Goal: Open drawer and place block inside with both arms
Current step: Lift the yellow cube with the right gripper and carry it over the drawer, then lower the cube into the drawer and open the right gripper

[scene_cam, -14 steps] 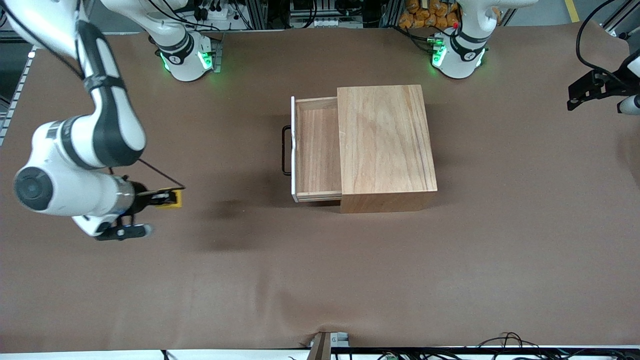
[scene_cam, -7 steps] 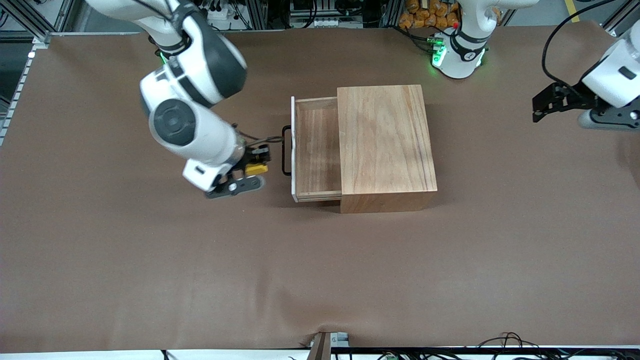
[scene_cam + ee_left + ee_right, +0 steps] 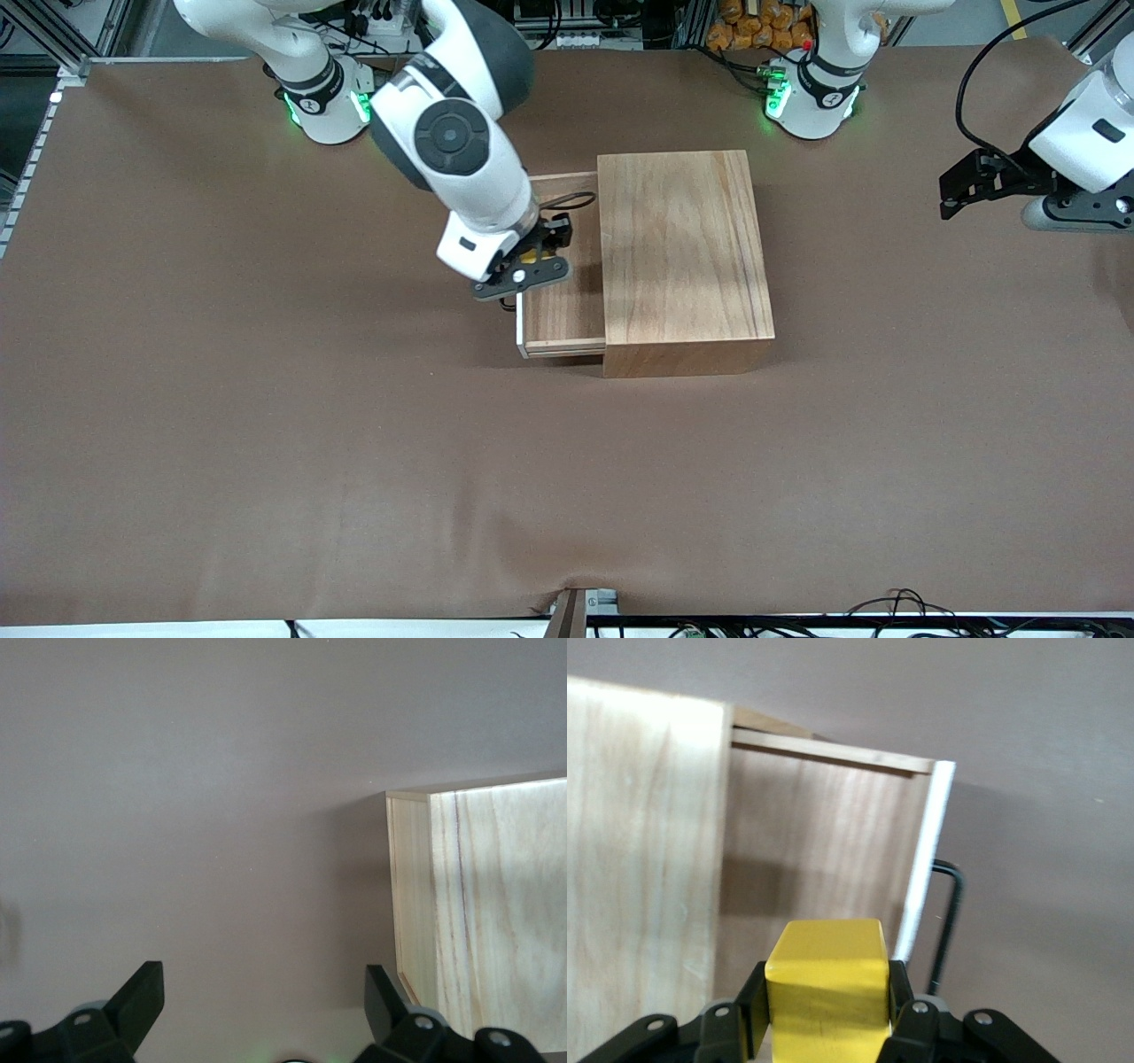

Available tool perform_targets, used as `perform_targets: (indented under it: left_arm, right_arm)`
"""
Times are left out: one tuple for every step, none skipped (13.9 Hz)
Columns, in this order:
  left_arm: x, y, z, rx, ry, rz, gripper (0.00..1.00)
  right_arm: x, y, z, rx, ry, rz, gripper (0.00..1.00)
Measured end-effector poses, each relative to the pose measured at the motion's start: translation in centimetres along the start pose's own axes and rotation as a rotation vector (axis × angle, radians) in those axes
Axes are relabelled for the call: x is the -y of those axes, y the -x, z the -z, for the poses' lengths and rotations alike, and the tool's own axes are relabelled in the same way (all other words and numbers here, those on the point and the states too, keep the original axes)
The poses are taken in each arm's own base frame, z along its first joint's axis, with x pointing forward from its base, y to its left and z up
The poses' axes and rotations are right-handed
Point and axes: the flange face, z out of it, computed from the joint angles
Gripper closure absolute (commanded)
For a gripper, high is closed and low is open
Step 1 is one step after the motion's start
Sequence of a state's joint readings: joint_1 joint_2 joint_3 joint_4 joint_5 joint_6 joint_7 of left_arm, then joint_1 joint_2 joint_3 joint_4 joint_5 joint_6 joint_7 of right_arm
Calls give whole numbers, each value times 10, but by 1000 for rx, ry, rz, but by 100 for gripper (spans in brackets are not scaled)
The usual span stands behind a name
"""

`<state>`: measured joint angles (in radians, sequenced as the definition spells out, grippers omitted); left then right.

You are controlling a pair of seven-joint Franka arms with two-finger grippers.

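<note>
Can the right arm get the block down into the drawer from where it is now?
Probably yes: the right gripper, shut on the block, hangs over the pulled-out drawer, and nothing shows between them.

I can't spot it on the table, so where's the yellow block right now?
The yellow block is off the table, gripped in the right tool, held over the open drawer close to its front panel, beside the wooden box.

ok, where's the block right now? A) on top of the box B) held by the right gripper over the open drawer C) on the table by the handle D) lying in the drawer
B: the right gripper is shut on the yellow block, over the open drawer.
</note>
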<state>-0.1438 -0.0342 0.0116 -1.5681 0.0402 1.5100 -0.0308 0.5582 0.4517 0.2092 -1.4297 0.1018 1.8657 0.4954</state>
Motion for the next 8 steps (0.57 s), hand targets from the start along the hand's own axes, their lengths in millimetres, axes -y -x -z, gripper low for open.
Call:
perform_targets:
  left_arm:
    - [0,0,1,-3,0,10,0]
    - [1,0,1,-3,0,16,0]
    - [2,0,1,-3,0,19,0]
    - [4,0,1,-3,0,22,0]
    - [5,0,1,-3,0,25,0]
    - [6,0,1,-3,0,27,0]
    - [8,0,1,-3,0,30,0]
    - [9,0,1,-3,1,32,0]
  right_arm:
    - [5,2,-10,0,2,6,100]
    - [8,5,-18,4,5,10,100]
    - [11,8,-23,10,9,7,100]
    - [16,12,-27,13,14,-16,100]
    - [23,16,-33,7,26,-46,100]
    - [29,21,-40,-8,56,-70,99]
    - [35,26,-48,-23,85,-80,88]
    - [40,30,-53,-32,104,-84,58]
